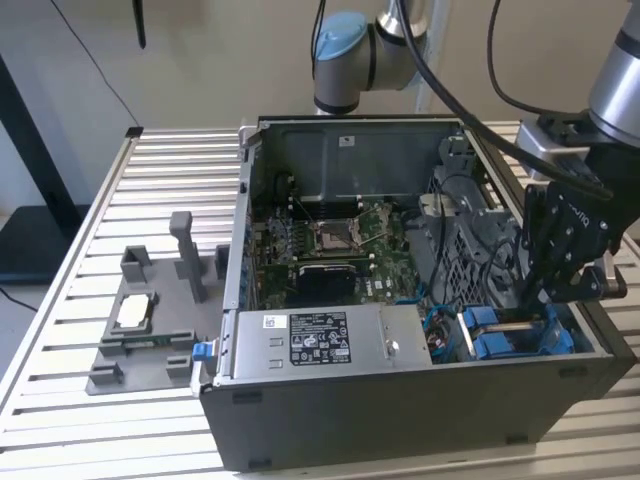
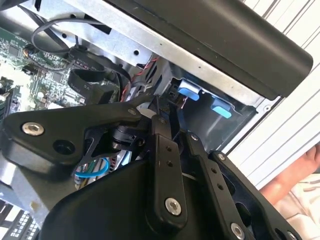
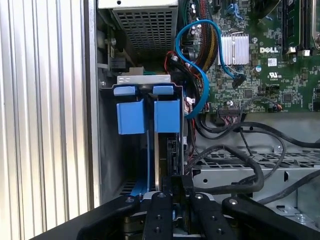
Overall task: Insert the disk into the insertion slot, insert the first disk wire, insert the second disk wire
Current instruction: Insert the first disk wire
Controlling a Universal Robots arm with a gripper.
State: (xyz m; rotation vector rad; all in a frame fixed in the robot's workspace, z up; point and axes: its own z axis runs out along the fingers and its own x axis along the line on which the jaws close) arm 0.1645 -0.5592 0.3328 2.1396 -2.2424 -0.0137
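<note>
Blue plastic clips (image 3: pixel 131 116) mark the slot (image 3: pixel 109 130), the narrow grey metal cage in the near corner of the computer case (image 1: pixel 400 410) on the exterior view's right. My gripper (image 1: pixel 528 305) reaches down into that corner. The disk (image 3: pixel 171 155) stands on edge inside the slot, beside a blue rail, with its end right at my gripper in the first wrist view. My fingers (image 3: pixel 159 200) are drawn in narrow, nearly together, with their tips at the disk's end; I cannot tell whether they pinch it or only press on it. A light blue cable (image 3: pixel 200 75) loops just beside the slot, and black cables (image 3: pixel 240 150) run across the metal tray near me. The labelled silver power supply (image 1: pixel 320 338) lies along the case's near wall, to the exterior view's left of the slot, with the green motherboard (image 1: pixel 340 235) beyond it. The case stands on a slatted metal table (image 1: pixel 60 300), and a grey fixture (image 1: pixel 150 330) sits right beside the case on the exterior view's left. A person's hand (image 2: pixel 295 175) shows past the case in the second wrist view
</note>
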